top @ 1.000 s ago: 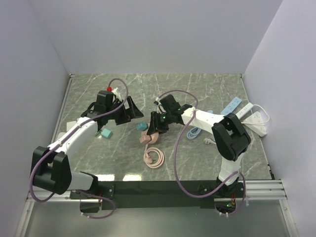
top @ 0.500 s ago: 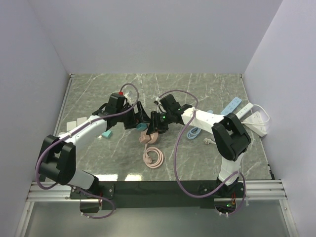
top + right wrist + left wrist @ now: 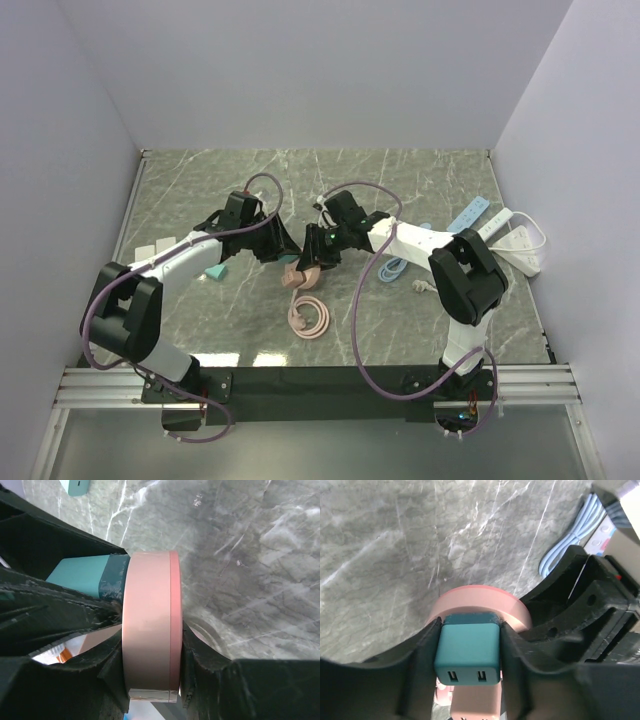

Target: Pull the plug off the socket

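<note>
A round pink socket (image 3: 150, 625) hangs just above the table, with my right gripper (image 3: 152, 662) shut on its two flat faces. A teal plug (image 3: 468, 652) with two USB ports sticks out of the socket (image 3: 480, 600). My left gripper (image 3: 469, 640) is shut on the plug, one black finger pressed against each side. In the top view both grippers meet at mid-table, left (image 3: 283, 246) and right (image 3: 316, 250), with the socket (image 3: 298, 274) below them. The plug (image 3: 82, 574) shows beside the socket in the right wrist view.
The socket's pink cable lies coiled (image 3: 310, 318) on the marble table in front of the grippers. A loose teal adaptor (image 3: 214, 271) and white blocks (image 3: 155, 248) lie to the left. A light blue cable (image 3: 392, 268), a white plug (image 3: 422, 286) and power strips (image 3: 510, 240) lie to the right.
My left arm has swung right to the socket and its jaws have closed from wide open onto the teal plug. The right gripper has kept hold of the socket.
</note>
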`<control>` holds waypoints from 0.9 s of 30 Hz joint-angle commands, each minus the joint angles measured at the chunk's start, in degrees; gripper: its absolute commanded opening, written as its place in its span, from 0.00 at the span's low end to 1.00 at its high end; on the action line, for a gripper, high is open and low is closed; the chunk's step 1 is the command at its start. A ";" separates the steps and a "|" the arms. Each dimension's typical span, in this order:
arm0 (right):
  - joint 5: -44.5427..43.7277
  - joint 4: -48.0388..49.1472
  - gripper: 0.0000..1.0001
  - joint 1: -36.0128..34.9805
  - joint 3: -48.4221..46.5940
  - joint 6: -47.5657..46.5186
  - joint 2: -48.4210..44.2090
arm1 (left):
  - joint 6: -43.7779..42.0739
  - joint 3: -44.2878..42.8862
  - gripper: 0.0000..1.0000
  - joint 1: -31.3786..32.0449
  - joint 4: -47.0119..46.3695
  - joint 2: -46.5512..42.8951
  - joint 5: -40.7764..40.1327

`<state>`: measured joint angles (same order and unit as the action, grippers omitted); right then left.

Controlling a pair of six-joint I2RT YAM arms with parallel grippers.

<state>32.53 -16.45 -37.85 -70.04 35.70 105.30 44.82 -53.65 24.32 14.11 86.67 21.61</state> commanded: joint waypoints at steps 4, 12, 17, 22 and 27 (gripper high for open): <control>1.49 5.47 0.00 0.40 -0.71 1.74 -2.90 | 0.18 -0.84 0.17 0.47 -1.63 0.60 1.25; -7.39 -1.66 0.00 4.35 -0.80 1.65 0.78 | -4.99 -4.89 0.00 -2.07 4.79 -2.21 1.50; -5.72 0.45 0.00 6.73 2.27 0.07 2.46 | -7.45 -1.55 0.01 -13.30 4.52 -5.55 10.72; -6.43 -0.16 0.00 7.17 2.02 -1.07 3.07 | -11.94 -4.88 0.01 -15.70 12.07 -4.41 8.46; -6.78 -0.95 0.00 7.17 0.08 -1.60 2.99 | -12.12 -8.13 0.01 -15.70 16.65 -4.23 1.79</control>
<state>29.71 -15.29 -30.37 -68.95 36.32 108.64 35.44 -58.28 8.03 25.98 84.23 27.73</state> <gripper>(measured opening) 0.410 0.491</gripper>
